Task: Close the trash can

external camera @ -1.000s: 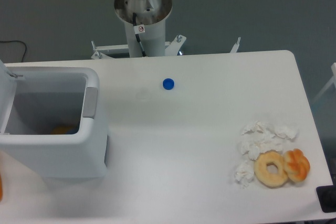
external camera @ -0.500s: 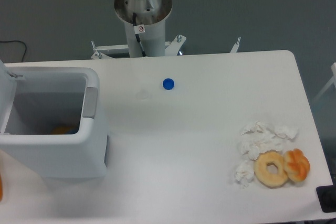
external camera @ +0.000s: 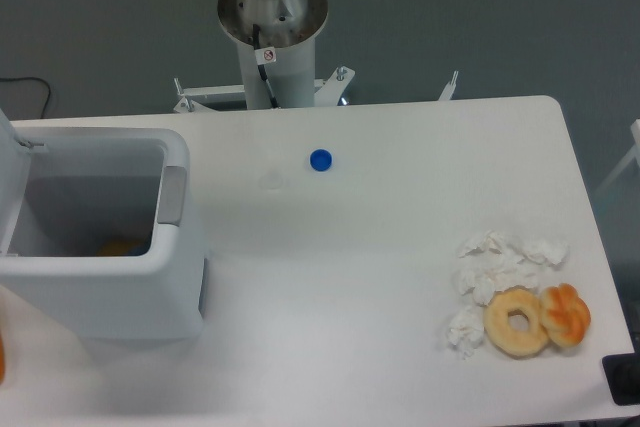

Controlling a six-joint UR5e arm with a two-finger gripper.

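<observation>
The trash can stands at the left of the white table, a big white boxy bin with rounded corners. Its top is open and I look down into it, where something orange lies at the bottom. A grey latch tab sits on its right rim. Its lid stands raised at the far left edge, only partly in view. Only the arm's base column shows at the top; the gripper is out of view.
A small blue cap lies near the table's back middle. At the front right lie crumpled white tissues, a ring doughnut and an orange pastry. A dark object sits at the right corner.
</observation>
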